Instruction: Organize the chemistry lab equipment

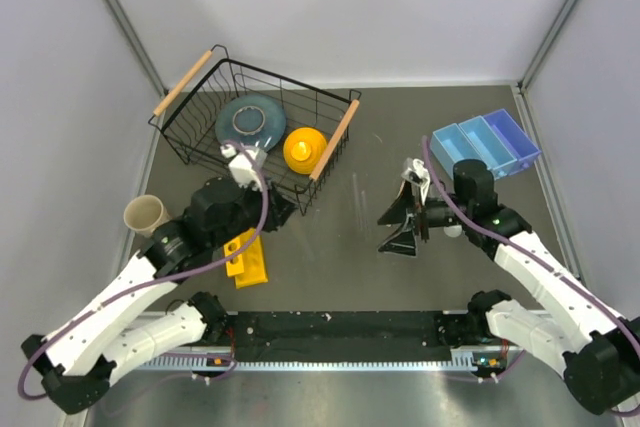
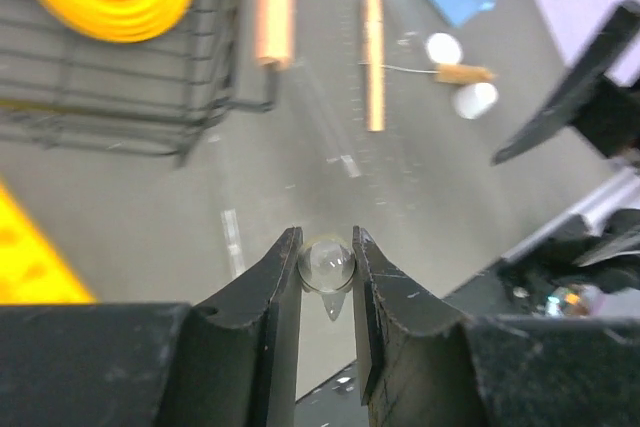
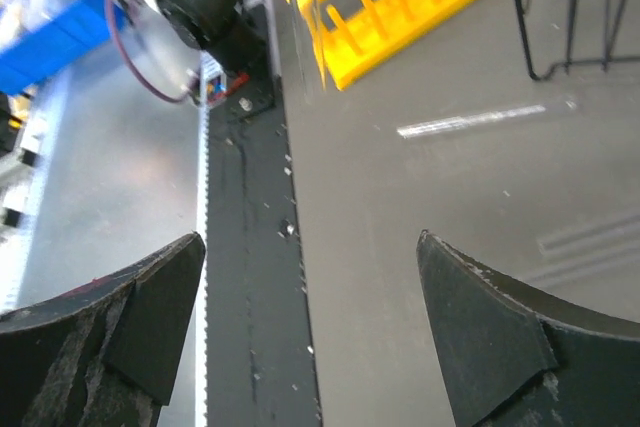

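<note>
My left gripper [image 2: 326,245] is shut on the rounded end of a slim clear glass tube [image 2: 326,263], which points straight at the wrist camera. In the top view this gripper [image 1: 284,213] sits by the basket's near corner. Beyond it on the table lie a thin wooden stick [image 2: 373,62], a small brown brush [image 2: 466,73] and two white round pieces [image 2: 443,48] [image 2: 474,99]. My right gripper [image 1: 392,232] hovers over mid-table. It [image 3: 310,239] is wide open with only bare table between its fingers.
A black wire basket [image 1: 190,147] at the back left holds a blue-grey plate [image 1: 250,119] and a yellow dome [image 1: 305,149]. A yellow rack [image 1: 247,257] lies under the left arm, with a paper cup [image 1: 147,214] to its left. A blue divided tray [image 1: 485,144] stands at the back right.
</note>
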`<state>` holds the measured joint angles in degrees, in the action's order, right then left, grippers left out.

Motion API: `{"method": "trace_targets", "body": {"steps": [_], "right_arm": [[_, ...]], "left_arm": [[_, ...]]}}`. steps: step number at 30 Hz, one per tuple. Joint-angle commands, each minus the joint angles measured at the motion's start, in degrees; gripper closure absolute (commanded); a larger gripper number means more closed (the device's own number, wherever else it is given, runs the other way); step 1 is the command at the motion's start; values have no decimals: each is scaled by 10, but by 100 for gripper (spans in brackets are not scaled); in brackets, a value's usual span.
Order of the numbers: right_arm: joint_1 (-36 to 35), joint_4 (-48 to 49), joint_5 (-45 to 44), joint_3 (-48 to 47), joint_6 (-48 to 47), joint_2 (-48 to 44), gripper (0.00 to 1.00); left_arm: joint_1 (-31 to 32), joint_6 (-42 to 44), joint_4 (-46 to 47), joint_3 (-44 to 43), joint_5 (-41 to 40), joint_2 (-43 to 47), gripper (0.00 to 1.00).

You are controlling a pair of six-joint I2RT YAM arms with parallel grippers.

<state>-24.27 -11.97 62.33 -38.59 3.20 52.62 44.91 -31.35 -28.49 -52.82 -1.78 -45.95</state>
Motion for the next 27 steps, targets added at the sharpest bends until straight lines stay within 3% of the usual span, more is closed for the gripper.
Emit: {"method": "trace_targets", "body": {"steps": [1, 6, 12, 18, 27], "right_arm": [[23, -107, -43, -38, -134, -25, 12], [51, -209, -98, -75, -202, -35, 8], [84, -243, -116, -96, -210, -26, 8], [114, -242, -108, -91, -214, -36, 8], [123, -232, -93, -74, -201, -45, 8]], "left_arm": [[-26, 43, -134, -23, -138, 51, 89], [-59, 82, -166, -40, -231, 62, 89], [-112, 134, -92, -37, -264, 30, 88], [-170, 183, -7, -42, -250, -9, 89], [-276, 210, 84, -30, -154, -48, 89]]}}
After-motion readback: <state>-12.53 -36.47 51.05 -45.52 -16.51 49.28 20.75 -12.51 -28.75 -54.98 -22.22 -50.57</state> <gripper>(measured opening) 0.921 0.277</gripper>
